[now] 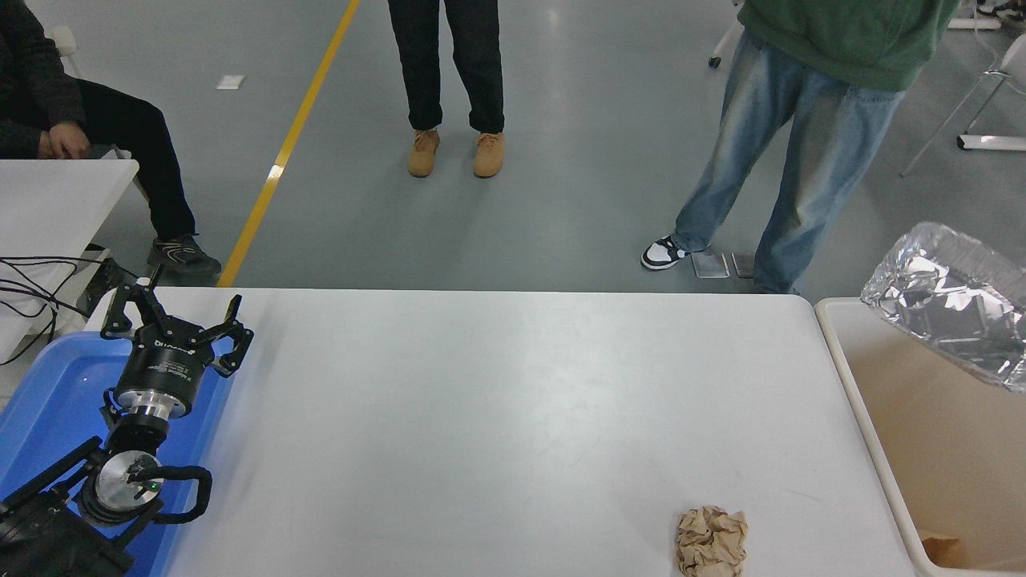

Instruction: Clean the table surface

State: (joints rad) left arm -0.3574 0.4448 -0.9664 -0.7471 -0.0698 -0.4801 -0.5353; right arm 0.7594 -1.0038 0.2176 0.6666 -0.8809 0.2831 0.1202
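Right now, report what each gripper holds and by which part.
Left gripper: open, holding nothing. Right gripper is out of view; the foil tray hangs over the bin, hold unseen.
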